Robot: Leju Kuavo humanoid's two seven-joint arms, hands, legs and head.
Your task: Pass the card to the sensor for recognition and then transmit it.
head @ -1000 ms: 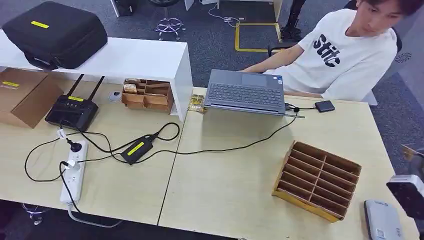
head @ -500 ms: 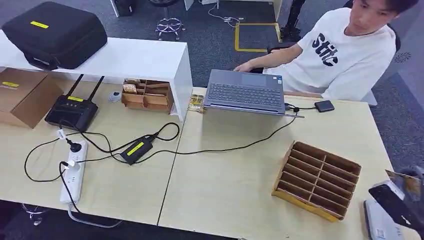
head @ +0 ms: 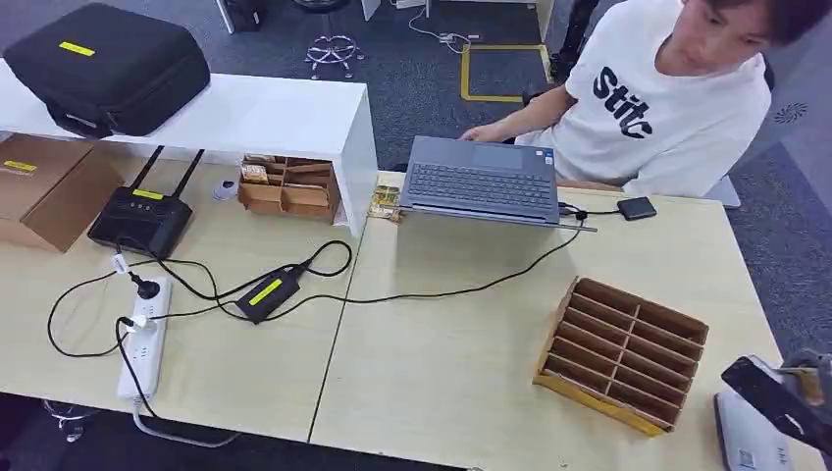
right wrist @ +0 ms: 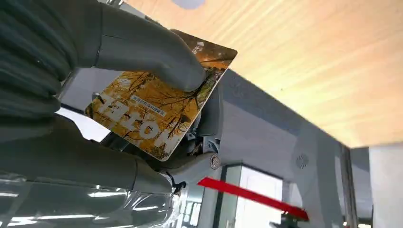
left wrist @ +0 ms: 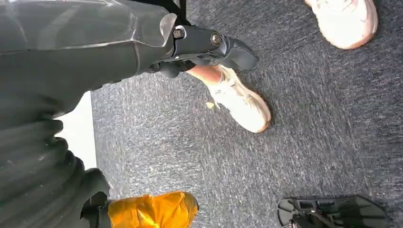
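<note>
**Card over sensor: presenting for the read**

Right hand [right wrist: 119, 95] pinches the card [right wrist: 152, 114], thumb pressed on its printed orange face, darker fingers behind it. In the head view this hand [head: 785, 392] sits at the desk's [head: 461, 363] near right corner, just above the grey sensor [head: 751, 437] lying flat beside the wooden slotted organiser [head: 623, 353].

Step in hand, as judged: bring the card face flat and parallel over the sensor top, close to it, and hold steady until it reads. Keep the pinch firm; the thumb covers only one corner region, so a tilt could slip the card.

Left hand [left wrist: 209, 45] hangs low over the carpet, fingers wide open, holding nothing.

Unclear:
- sensor partly cut off by the picture edge and the hand
- gap between card and sensor cannot be told
- card barely visible in the head view
- which way the transmit goes is unknown; a person [head: 667, 108] sits behind the laptop [head: 481, 182].
</note>
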